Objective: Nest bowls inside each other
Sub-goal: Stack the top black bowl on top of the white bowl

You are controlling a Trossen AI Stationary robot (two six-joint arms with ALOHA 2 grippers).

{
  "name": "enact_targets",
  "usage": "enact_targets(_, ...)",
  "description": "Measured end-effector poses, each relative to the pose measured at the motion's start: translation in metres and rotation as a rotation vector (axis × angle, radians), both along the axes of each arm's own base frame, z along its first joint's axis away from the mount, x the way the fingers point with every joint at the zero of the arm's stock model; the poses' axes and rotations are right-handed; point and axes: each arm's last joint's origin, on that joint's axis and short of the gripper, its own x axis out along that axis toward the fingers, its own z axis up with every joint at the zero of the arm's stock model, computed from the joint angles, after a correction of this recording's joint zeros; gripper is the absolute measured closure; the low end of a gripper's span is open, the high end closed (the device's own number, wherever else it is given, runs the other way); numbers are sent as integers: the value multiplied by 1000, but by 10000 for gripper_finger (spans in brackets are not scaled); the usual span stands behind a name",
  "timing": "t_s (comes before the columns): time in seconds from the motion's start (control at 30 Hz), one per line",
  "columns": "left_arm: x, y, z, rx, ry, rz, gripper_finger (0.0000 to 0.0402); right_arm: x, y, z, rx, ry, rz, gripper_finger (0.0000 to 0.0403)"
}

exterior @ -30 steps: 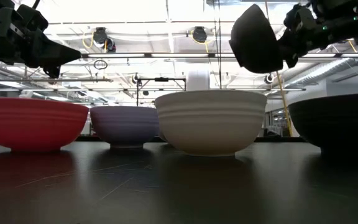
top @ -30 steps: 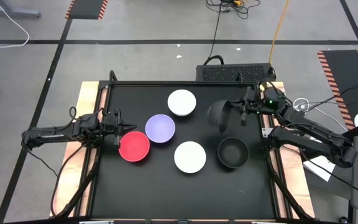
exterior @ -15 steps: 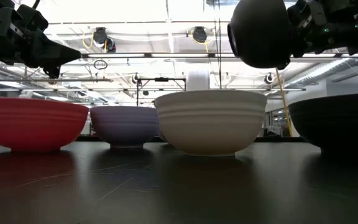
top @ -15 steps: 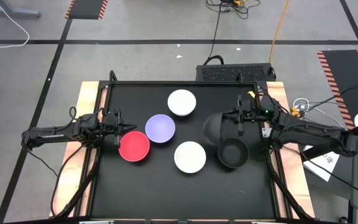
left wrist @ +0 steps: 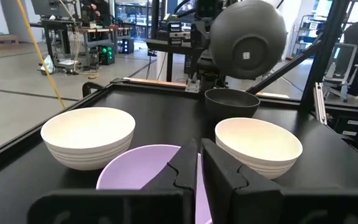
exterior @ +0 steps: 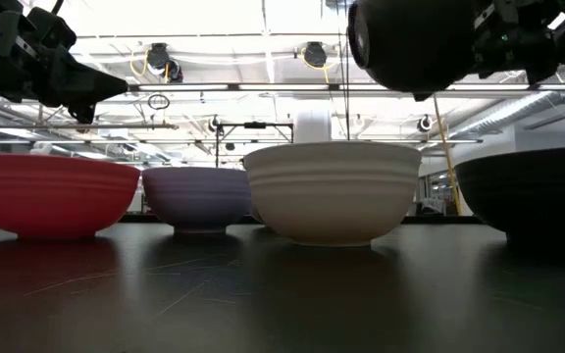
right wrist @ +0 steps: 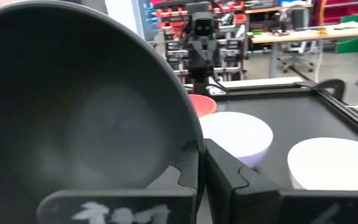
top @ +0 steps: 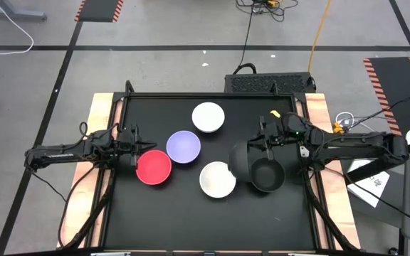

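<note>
Black table (top: pixel 119 213) framed in pale wood, seen from above with one dark arm reaching in from each side. On its right half, right gripper (top: pixel 265 142) clamped tight on the rim of a black bowl (top: pixel 239 160), that bowl lifted clear of the surface and tipped on edge, its underside facing across toward the left arm, hanging partly over the second black bowl (top: pixel 267 175) and just beside the near white bowl (top: pixel 216 181). From the right wrist view, fingers (right wrist: pixel 194 165) pinched on the rim with the held bowl's dark hollow (right wrist: pixel 73 118) filling most of the frame. From table height, held bowl (exterior: pixel 415 44) high above the resting black bowl (exterior: pixel 533 196) at the right edge. Second black bowl upright on the table near the right side. Near white bowl upright between the black pair and the red bowl (top: pixel 153 168). Far white bowl (top: pixel 208 116) alone toward the back, well apart from the grippers. Purple bowl (top: pixel 183 146) near the middle, just beside the red one, whether touching not clear. Red bowl at the left, right in front of the left gripper (top: pixel 139 147). Left gripper hovering above the table beside the red bowl's rim, fingers (left wrist: pixel 219 171) nearly together with only a slit between, nothing in them.
</note>
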Motion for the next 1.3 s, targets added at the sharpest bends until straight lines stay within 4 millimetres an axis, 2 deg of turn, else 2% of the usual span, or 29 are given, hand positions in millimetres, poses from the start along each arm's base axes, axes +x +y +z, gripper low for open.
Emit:
enact_targets(0.3,0,0,-1,-7,5,0,376,25,9,9,-34,18,51,403)
enact_targets(0.63,0,-1,-2,-9,24,-15,376,28,8,6,-10,46,46,403)
enact_targets(0.77,0,-1,-2,-10,23,-26,376,35,7,12,14,61,44,403)
enact_targets(1.07,0,-1,-3,-12,30,-34,376,77,-1,43,67,329,43,403)
enact_targets(1.3,0,-2,-3,-14,34,-56,376,109,-6,50,120,566,39,403)
